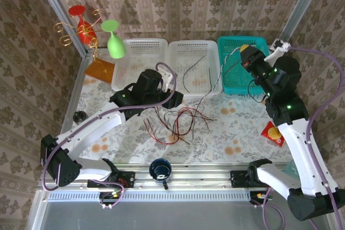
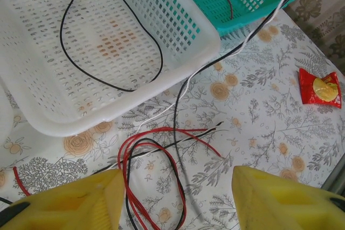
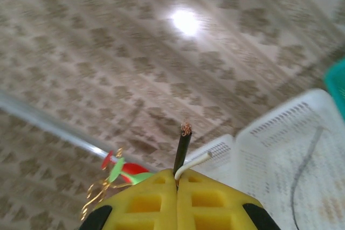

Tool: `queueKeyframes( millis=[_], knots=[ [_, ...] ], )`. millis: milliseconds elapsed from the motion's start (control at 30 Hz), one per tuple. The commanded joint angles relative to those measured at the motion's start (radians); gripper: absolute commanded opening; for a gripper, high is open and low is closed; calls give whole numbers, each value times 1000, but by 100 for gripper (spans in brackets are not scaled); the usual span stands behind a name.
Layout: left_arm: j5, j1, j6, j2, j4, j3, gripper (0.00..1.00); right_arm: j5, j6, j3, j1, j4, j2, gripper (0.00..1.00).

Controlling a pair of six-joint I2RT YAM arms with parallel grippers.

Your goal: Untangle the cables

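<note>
Right gripper [image 3: 177,180] clamped on black and white cables [image 3: 183,144], up by teal basket [image 1: 259,40]. Left gripper [image 2: 178,189] half-open above red cables [image 2: 122,160] on counter [image 2: 269,106].

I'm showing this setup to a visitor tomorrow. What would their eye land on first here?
Probably the right claw, raised by the teal basket at far right, pinched shut on a black cable and a white cable. Next, the tangle of red and black cables mid-table, with the open left claw hovering above it.
</note>
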Motion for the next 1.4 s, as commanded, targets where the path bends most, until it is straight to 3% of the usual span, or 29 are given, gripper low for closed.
queueKeyframes(
  millis=[0, 233, 667, 900, 1100, 1367],
  knots=[
    [27, 10, 18, -49, 25, 36, 56, -103, -137, 63, 26, 63, 11, 0],
    [54, 21, 20, -79, 37, 56, 56, -208, -207, 88, 60, 76, 44, 0],
    [147, 25, 26, -85, 136, 54, 56, -390, -256, -157, 104, 177, 72, 0],
    [331, 36, -23, -11, 287, 83, 56, -508, -300, -228, 111, 253, 119, 0],
    [403, 40, -32, 59, 350, 101, 56, -573, -308, -280, 135, 362, 134, 0],
    [447, 40, -72, 93, 436, 66, 44, -599, -311, -284, 150, 385, 146, 0]
  ],
)
